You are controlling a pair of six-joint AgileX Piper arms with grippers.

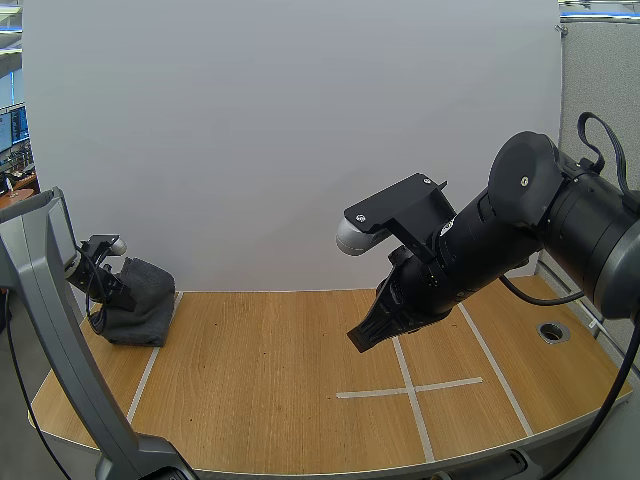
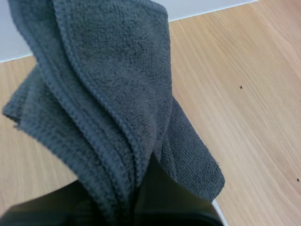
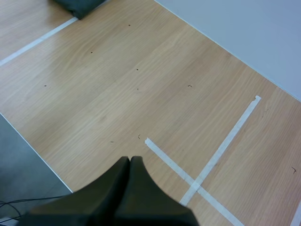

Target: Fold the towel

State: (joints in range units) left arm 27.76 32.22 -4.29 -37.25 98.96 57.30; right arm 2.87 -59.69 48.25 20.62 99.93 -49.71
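Observation:
A dark grey towel (image 1: 143, 300) sits bunched in a heap at the far left of the wooden table, close to the white back wall. My left gripper (image 1: 108, 284) is at its left side, shut on a gathered fold. In the left wrist view the towel (image 2: 108, 84) rises in thick ridged folds from between the gripper (image 2: 136, 186), and one flap rests on the wood. My right gripper (image 1: 364, 336) hovers above the table's middle, tilted down and left, its fingers (image 3: 123, 175) pressed together on nothing. A corner of the towel (image 3: 80, 4) lies far beyond it.
A white tape cross (image 1: 410, 388) marks the table right of centre, below my right gripper. Another tape line (image 1: 146, 368) runs forward from the towel. A round cable hole (image 1: 553, 331) sits near the right edge. The table's front edge (image 3: 33, 146) drops off close to my right gripper.

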